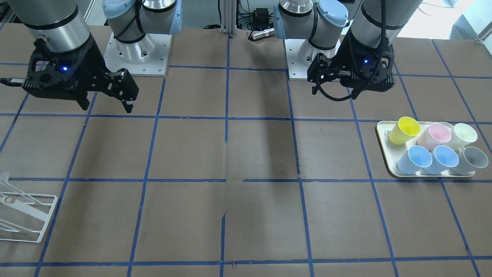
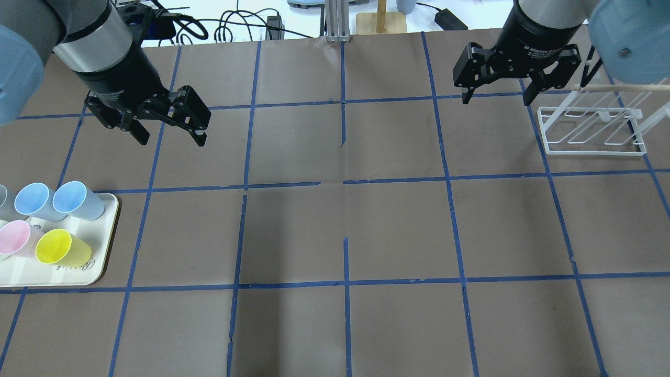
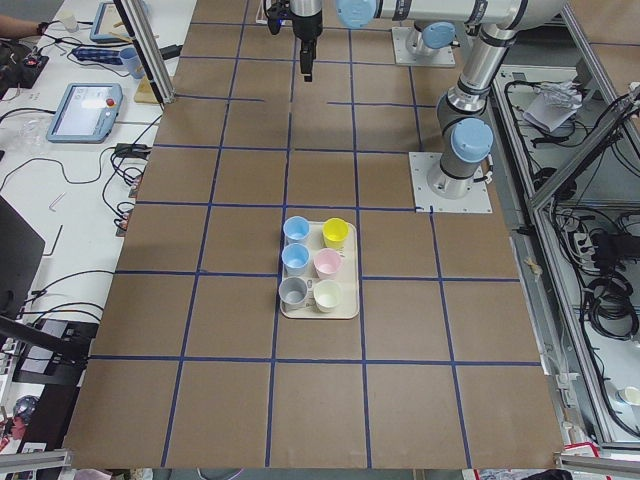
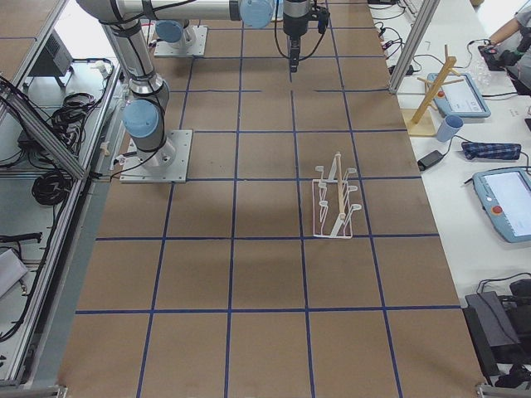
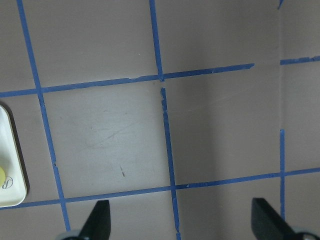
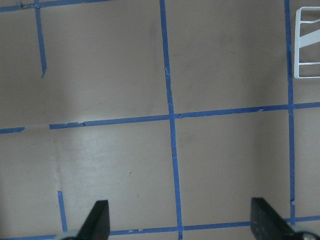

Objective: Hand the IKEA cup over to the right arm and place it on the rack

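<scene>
Two claws were mine, and neither held anything. My left gripper (image 2: 170, 139) hung above the table with its fingers spread wide, and my right gripper (image 2: 496, 99) hung the same way, released, well away from the rack (image 2: 594, 152). By my reckoning the task had not properly begun: no cup lifted, no handover, nothing on the prongs.

Two pale-blue tumblers stood side by side on the tray (image 2: 31, 275) at my left end of the table. I took the one nearer the table's middle for the IKEA cup (image 2: 77, 200), though I could not tell which of the pair was meant. It stood touching its blue twin (image 2: 32, 200), with the yellow cup (image 2: 60, 247) and the pink cup (image 2: 15, 238) just beside it, and a grey cup (image 1: 471, 159) and a cream cup (image 1: 464, 134) on the far part of the tray.

My next move, as I judged it, called for my left claw to swing out over the tray and drop onto that tumbler alone. The crowding made that delicate, since a wide finger could nudge a neighbour. After that would come the carry to the middle for my right claw.

Brown paper covered the table (image 2: 398, 230), marked into squares with blue tape, torn in places. Benches with a tablet (image 3: 85, 108), cables and aluminium framing surrounded it.
</scene>
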